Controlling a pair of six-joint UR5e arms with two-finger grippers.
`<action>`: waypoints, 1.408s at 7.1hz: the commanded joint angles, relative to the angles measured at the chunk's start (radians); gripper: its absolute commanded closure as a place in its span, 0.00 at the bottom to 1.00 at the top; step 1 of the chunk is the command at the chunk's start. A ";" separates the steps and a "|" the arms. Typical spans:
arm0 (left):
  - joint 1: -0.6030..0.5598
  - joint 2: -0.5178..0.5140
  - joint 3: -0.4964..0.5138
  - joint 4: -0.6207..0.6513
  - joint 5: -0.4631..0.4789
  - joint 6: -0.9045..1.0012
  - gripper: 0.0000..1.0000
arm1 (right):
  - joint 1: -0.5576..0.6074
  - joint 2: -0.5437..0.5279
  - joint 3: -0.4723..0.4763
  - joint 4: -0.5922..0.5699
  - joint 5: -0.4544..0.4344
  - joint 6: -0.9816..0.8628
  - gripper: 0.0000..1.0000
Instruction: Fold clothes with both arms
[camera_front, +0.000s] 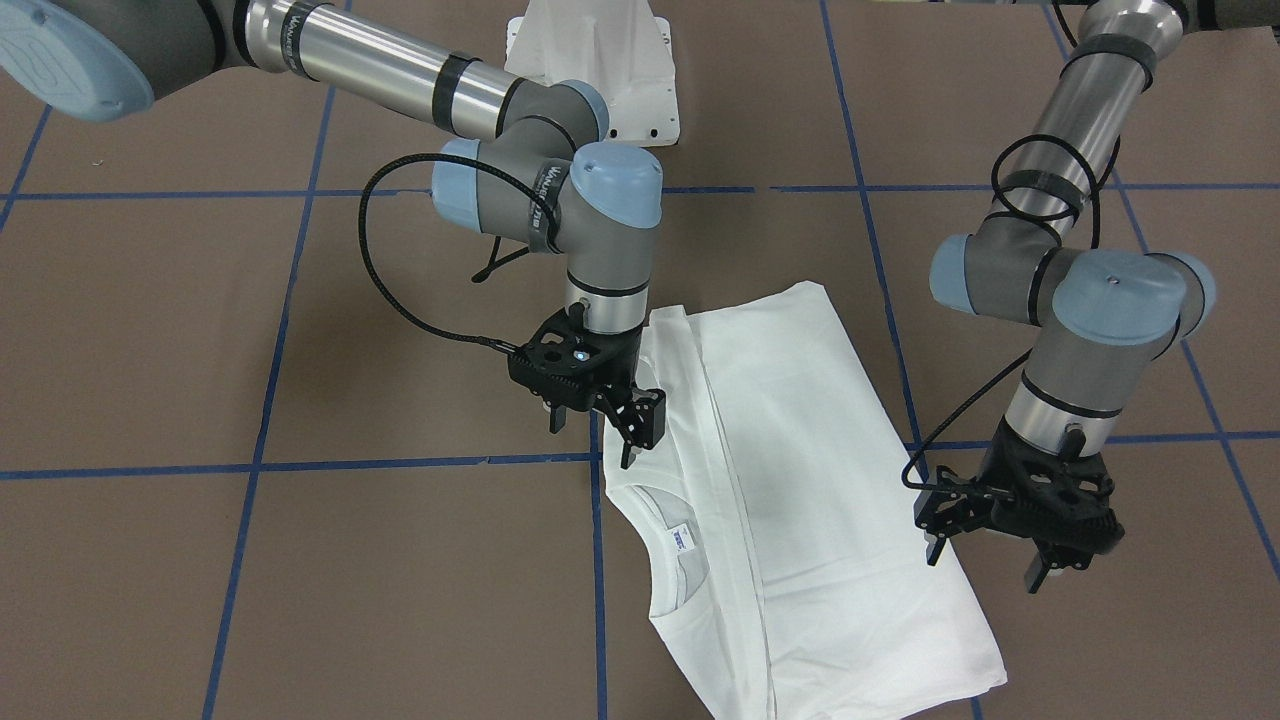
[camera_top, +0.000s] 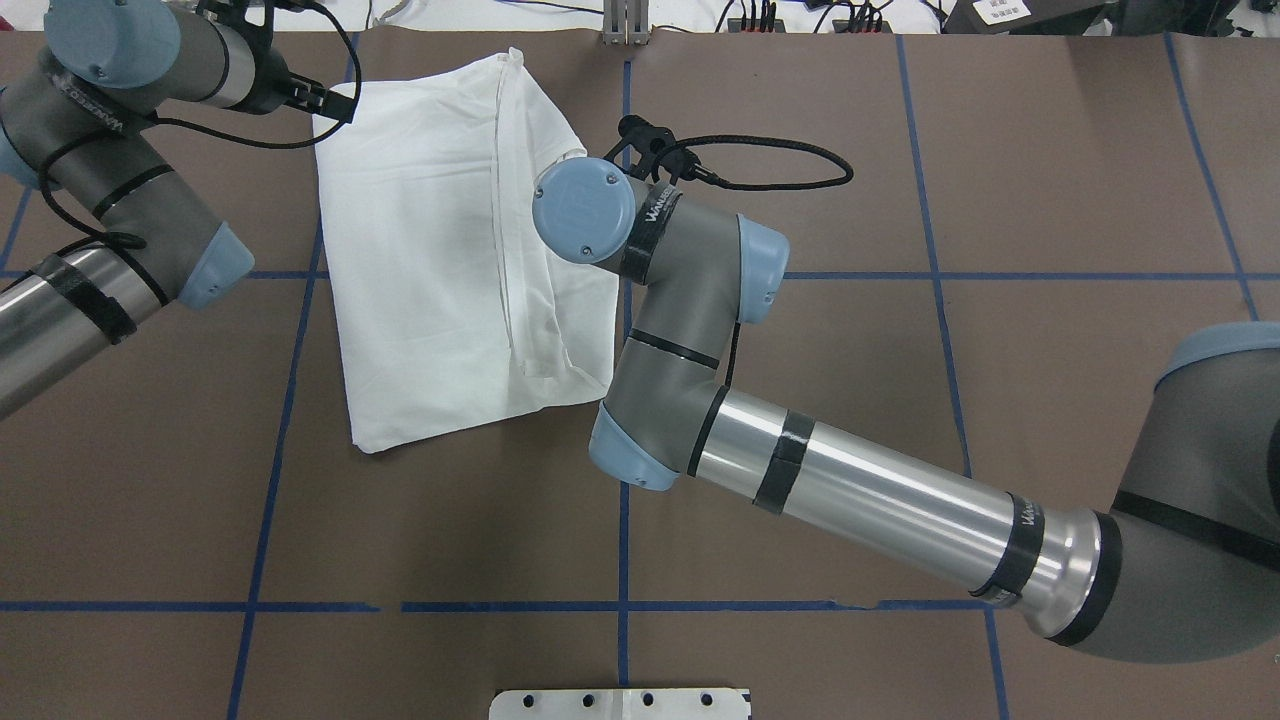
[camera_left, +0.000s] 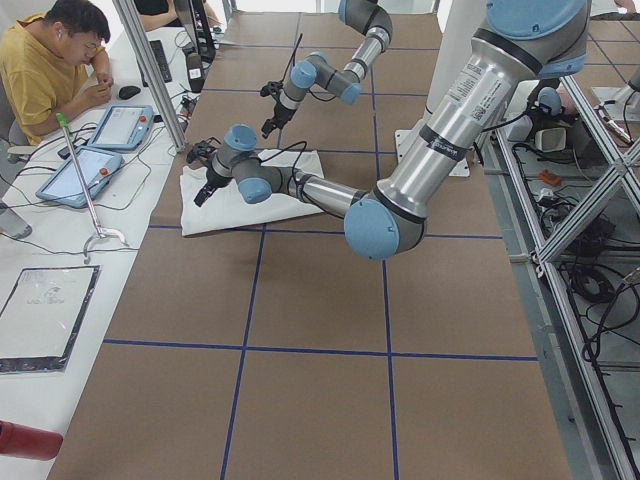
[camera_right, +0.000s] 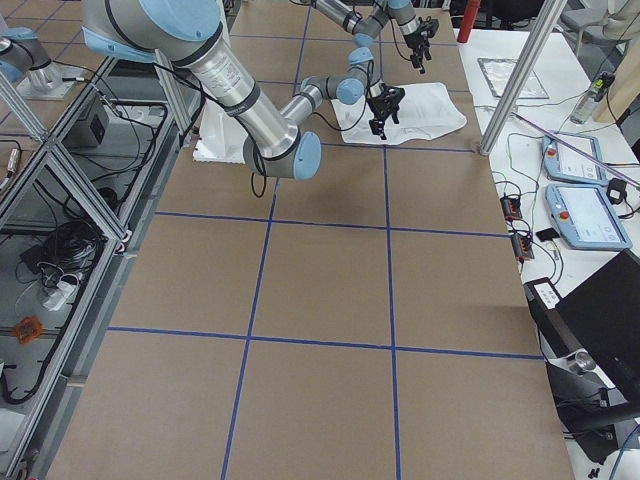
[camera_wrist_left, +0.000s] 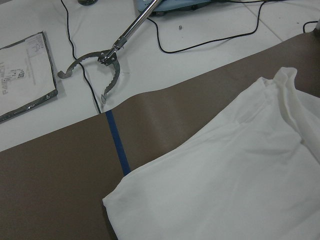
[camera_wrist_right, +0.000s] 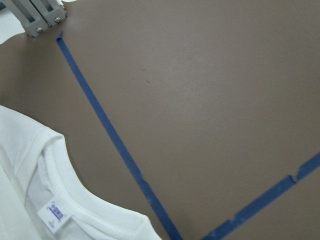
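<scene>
The white shirt (camera_front: 810, 450) lies on the brown table, folded lengthwise with its plain side up. Its round collar (camera_front: 672, 520) and blue-printed neck label (camera_front: 683, 541) face the operators' side. My right gripper (camera_front: 592, 435) hangs open just over the shirt's edge near the collar, nothing between its fingers. The right wrist view shows the collar (camera_wrist_right: 65, 200) and label (camera_wrist_right: 55, 214) at its lower left. My left gripper (camera_front: 985, 565) stands open above the shirt's opposite long edge. From overhead the shirt (camera_top: 430, 250) lies between both arms, the left gripper (camera_top: 335, 100) at its far left corner. The right gripper is hidden there under its wrist.
Blue tape lines (camera_front: 430, 463) cross the brown table. The white pedestal base (camera_front: 600, 60) stands at the robot's side. A metal grabber tool (camera_wrist_left: 107, 70) lies on the white side table past the table's edge. A person (camera_left: 50, 70) sits there beside tablets (camera_left: 90, 150).
</scene>
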 joint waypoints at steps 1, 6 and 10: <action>0.000 0.027 -0.033 -0.002 0.000 -0.007 0.00 | -0.021 0.029 -0.119 0.111 -0.074 0.008 0.15; 0.000 0.035 -0.033 -0.002 0.000 -0.015 0.00 | -0.067 0.042 -0.166 0.115 -0.130 -0.030 0.29; 0.000 0.035 -0.033 -0.002 0.001 -0.015 0.00 | -0.071 0.049 -0.165 0.113 -0.136 -0.088 1.00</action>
